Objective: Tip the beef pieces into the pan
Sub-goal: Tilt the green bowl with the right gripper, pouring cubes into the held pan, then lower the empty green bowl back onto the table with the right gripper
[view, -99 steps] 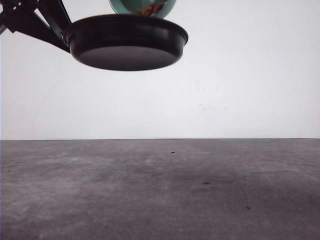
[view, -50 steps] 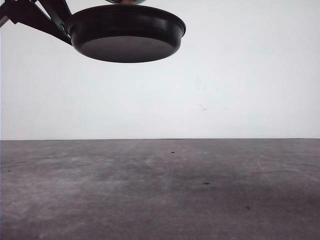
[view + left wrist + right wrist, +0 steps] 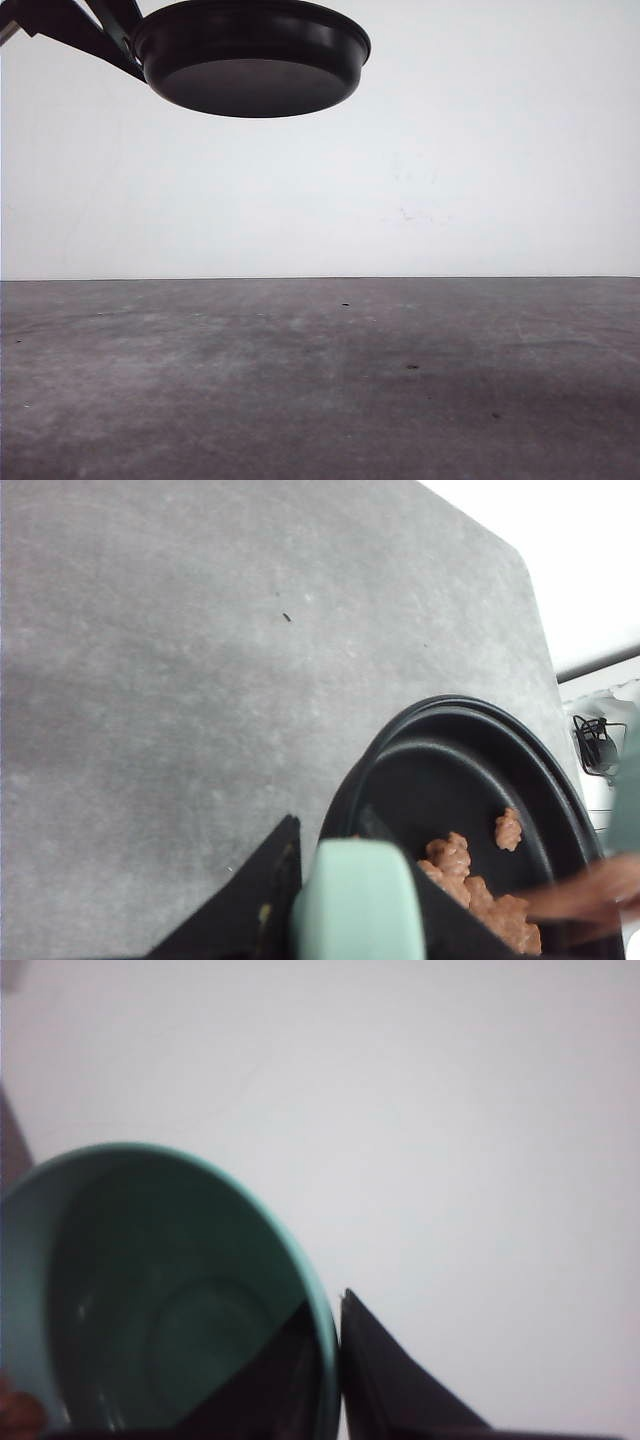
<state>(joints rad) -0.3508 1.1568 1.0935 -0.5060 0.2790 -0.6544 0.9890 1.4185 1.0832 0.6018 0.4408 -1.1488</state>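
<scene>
The black pan [image 3: 250, 60] hangs high above the table at the upper left of the front view, held by its mint-green handle [image 3: 355, 900]. My left gripper [image 3: 350, 905] is shut on that handle. Inside the pan [image 3: 460, 780] lie several reddish-brown beef pieces [image 3: 470, 880], and a blurred streak of them shows at the pan's edge. My right gripper [image 3: 335, 1335] is shut on the rim of a teal bowl [image 3: 150, 1300], one finger inside, one outside. The bowl's inside looks bare except for a reddish bit at its lower edge.
The grey table [image 3: 320, 380] stretches below the pan, with a few dark specks on it. A white wall [image 3: 450, 150] stands behind. Past the table's edge a black cable [image 3: 598, 742] lies on a white surface.
The teal bowl with beef seen above the pan a second ago has gone out of the front view. The pan has risen slightly.
</scene>
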